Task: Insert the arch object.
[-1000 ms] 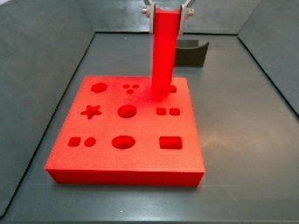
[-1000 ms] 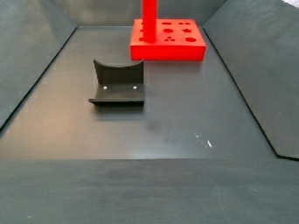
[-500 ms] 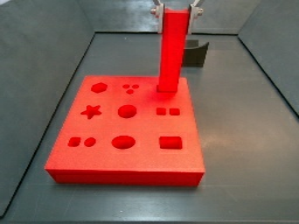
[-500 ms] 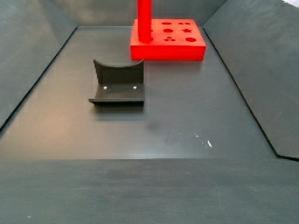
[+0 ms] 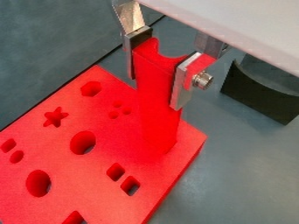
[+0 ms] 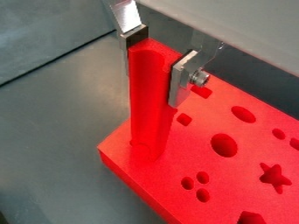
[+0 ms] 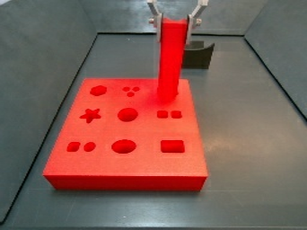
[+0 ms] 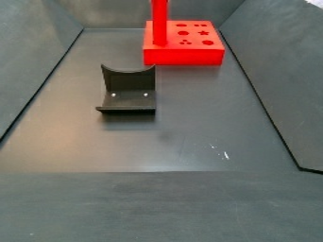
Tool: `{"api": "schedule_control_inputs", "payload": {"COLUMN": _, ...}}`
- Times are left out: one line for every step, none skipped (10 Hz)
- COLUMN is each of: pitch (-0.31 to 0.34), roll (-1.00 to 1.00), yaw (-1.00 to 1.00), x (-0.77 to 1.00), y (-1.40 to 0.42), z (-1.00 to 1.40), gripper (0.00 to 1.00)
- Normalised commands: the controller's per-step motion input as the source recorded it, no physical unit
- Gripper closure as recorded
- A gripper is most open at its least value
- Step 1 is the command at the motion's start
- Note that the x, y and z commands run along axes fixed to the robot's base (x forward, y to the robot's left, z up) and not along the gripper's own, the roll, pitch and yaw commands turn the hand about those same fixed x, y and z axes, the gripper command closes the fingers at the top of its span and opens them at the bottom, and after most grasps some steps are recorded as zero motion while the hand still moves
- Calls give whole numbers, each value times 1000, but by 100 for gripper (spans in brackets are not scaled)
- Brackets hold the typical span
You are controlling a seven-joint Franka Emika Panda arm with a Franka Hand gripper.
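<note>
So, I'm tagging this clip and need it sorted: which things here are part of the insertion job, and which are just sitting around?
Part of the job:
- arch object, upright, its lower end at the board
- gripper, shut on the bar's upper part
- red board with shaped holes

Just sitting around:
- dark grey block with a curved notch, on the floor apart from the board

A dark grey floor (image 8: pixel 164 142) lies between slanted grey walls (image 8: pixel 38 38), evenly lit.
</note>
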Motion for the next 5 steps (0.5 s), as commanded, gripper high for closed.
{"api": "schedule_control_inputs", "payload": {"pitch": -13, "roll": 307, "yaw": 37, "x": 69, "y": -77, "z": -457, "gripper": 100}}
{"api": "schedule_control_inputs", "payload": {"pitch": 0, "roll": 313, "yaw": 43, "x": 331, "y": -114, "z": -629, "gripper": 100}}
{"api": "schedule_control_inputs", "payload": {"pitch": 0, "roll": 100, "yaw": 0, "x": 254, "y": -17, "z": -920, "gripper": 100}}
{"api": "schedule_control_inputs", "payload": {"pitch": 36, "roll": 51, "yaw": 0, "x": 303, "y": 0, "z": -1000, "gripper": 100}}
{"api": "schedule_control_inputs", "payload": {"pitch": 34, "roll": 59, "yaw": 0, "x": 254, "y": 0, "z": -1000, "gripper": 100}}
